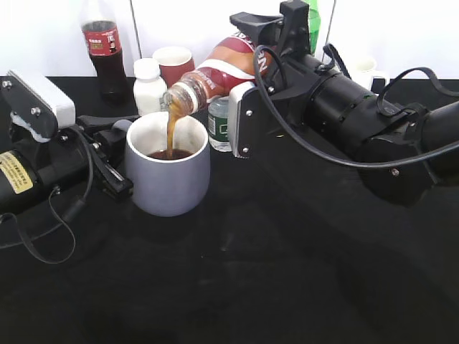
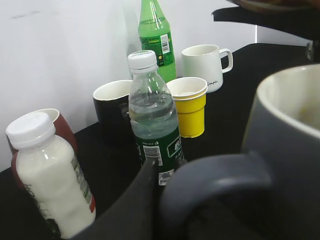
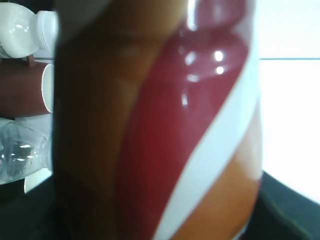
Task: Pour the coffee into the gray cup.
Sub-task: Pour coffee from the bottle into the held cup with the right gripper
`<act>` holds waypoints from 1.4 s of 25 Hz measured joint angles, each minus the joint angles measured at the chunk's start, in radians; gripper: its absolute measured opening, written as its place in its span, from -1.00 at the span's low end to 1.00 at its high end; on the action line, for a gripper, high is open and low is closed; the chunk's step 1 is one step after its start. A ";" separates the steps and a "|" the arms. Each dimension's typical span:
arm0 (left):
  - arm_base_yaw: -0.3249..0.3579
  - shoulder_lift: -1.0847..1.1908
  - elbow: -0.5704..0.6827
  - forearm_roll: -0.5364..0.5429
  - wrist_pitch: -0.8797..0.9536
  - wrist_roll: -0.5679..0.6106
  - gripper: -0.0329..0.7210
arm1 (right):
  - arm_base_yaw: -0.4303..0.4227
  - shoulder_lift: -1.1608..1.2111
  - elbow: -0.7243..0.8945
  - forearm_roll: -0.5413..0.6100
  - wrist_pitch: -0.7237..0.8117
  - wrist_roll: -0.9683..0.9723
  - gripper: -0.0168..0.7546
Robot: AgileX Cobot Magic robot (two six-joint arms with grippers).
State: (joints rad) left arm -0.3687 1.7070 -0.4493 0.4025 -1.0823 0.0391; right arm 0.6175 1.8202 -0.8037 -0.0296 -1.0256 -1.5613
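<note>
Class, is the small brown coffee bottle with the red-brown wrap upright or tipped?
Tipped. The coffee bottle lies nearly sideways, its mouth above the blue-gray mug, a brown stream falling in.

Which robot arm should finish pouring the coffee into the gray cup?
The right one. Its gripper already holds the coffee bottle tipped over the gray cup, with the stream running in. The left gripper sits at the cup's handle side, probably steadying it.

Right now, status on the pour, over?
Right gripper clamped on coffee, tipped, stream running into gray cup. Left gripper at cup handle, grip unclear. Water bottle close behind cup; nothing blocking.
</note>
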 joint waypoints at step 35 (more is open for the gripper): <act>0.000 0.000 0.000 0.000 -0.007 0.000 -0.73 | 0.000 -0.004 0.000 -0.040 -0.003 -0.027 0.36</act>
State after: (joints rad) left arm -0.3687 1.7070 -0.4493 0.4025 -1.0889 0.0391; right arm 0.6175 1.8160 -0.8037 -0.0694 -1.0287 -1.5881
